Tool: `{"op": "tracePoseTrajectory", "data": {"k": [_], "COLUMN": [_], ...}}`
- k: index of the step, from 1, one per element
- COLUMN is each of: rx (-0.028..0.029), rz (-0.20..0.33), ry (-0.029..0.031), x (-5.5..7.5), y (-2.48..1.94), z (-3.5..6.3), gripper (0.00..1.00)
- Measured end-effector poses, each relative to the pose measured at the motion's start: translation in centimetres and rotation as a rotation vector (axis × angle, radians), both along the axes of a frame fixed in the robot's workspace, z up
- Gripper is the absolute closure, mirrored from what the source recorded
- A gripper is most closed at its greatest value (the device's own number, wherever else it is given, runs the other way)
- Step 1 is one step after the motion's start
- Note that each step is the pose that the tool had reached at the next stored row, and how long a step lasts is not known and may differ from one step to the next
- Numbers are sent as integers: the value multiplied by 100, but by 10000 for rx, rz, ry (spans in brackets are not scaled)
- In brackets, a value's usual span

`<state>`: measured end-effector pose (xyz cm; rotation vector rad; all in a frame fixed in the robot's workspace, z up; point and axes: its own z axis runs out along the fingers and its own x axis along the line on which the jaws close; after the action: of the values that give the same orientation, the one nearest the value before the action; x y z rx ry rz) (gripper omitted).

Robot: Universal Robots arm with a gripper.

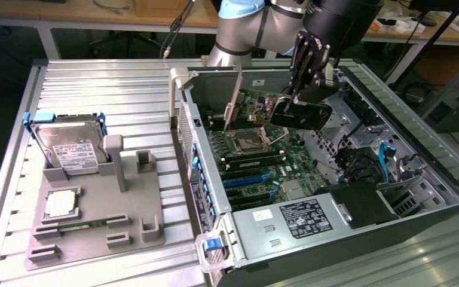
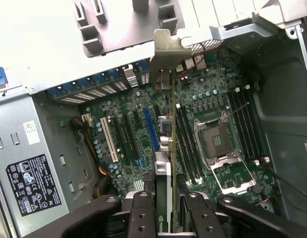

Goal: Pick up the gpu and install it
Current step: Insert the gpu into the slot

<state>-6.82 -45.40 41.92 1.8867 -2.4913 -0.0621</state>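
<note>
Silver bracket (image 2: 168, 44) leading, gpu (image 2: 165, 163) hanging edge-on over motherboard (image 2: 213, 94) inside open case. Gripper (image 2: 166, 218) clamping card's near end between narrow fingers. Doing it well likely means keeping card upright, lining edge with slot, pressing evenly.

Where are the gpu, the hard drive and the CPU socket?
gpu (image 2: 168, 48), wrist view, its metal bracket.
hard drive (image 1: 74, 152), exterior view, its white label.
CPU socket (image 2: 217, 141), wrist view, its middle.
</note>
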Motion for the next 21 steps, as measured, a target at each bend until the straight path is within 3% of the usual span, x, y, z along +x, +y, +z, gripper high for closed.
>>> {"op": "tracePoseTrajectory", "data": {"k": [21], "rx": [1], "rz": [1432], "ry": [0], "x": [18], "y": [0], "z": [0], "gripper": [73]}}
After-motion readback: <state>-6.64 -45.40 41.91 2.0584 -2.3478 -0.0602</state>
